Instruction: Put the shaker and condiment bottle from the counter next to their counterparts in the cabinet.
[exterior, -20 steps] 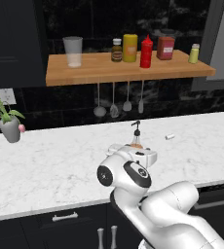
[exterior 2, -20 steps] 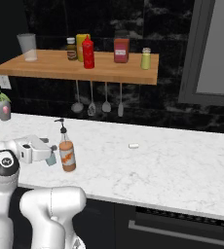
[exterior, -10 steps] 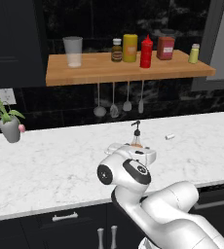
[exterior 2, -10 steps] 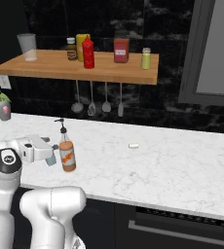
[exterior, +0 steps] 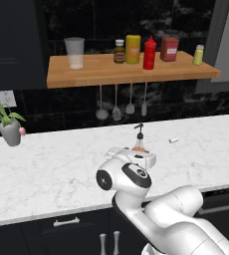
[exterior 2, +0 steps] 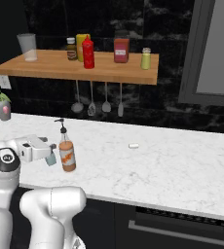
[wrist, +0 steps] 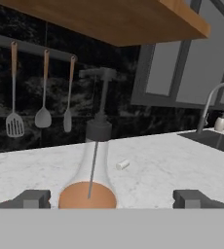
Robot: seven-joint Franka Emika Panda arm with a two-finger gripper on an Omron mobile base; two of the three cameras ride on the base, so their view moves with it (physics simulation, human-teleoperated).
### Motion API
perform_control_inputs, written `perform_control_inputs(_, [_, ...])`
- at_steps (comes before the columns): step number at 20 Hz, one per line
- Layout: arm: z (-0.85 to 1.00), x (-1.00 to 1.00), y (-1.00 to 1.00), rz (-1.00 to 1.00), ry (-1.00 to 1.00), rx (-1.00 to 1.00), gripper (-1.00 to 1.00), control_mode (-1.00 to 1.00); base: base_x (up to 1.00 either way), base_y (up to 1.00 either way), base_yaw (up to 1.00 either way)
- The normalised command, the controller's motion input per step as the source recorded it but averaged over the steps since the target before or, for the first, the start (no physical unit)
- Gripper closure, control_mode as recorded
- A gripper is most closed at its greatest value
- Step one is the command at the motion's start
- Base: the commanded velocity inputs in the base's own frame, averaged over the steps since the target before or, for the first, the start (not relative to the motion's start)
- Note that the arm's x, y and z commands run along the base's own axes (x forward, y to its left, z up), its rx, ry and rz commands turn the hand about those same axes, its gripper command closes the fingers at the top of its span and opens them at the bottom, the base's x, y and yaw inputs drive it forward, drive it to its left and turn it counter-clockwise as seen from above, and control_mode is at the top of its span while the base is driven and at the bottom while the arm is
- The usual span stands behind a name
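Facing the condiment bottle head-on, the gripper hangs low over the bench with its jaws spread wide and holding nothing. One fingertip sits left of the bottle's body, the other well to its right, so the bottle stands off-centre between them. Its long axis is upright, pump top uppermost. In the right base view the bottle stands near the bench's front edge, just beside the gripper. Judged from this, closing calls for a small sideways correction first.
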Motion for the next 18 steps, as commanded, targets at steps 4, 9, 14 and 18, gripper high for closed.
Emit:
perform_control_inputs(4, [-0.13,0.18,0.02,-0.01,0.01,-0.01,-1.0,-1.0,0.0,0.0,0.0])
perform_control_inputs(9, [-0.14,0.21,0.0,-0.04,0.01,0.05,-1.0,-1.0,0.0,0.0,0.0])
perform_control_inputs(14, [-0.02,0.0,-0.07,0.0,0.0,0.09,-1.0,-1.0,0.0,0.0,0.0])
perform_control_inputs(18, [0.0,0.0,-0.09,0.0,0.0,0.1,-1.0,-1.0,0.0,0.0,0.0])
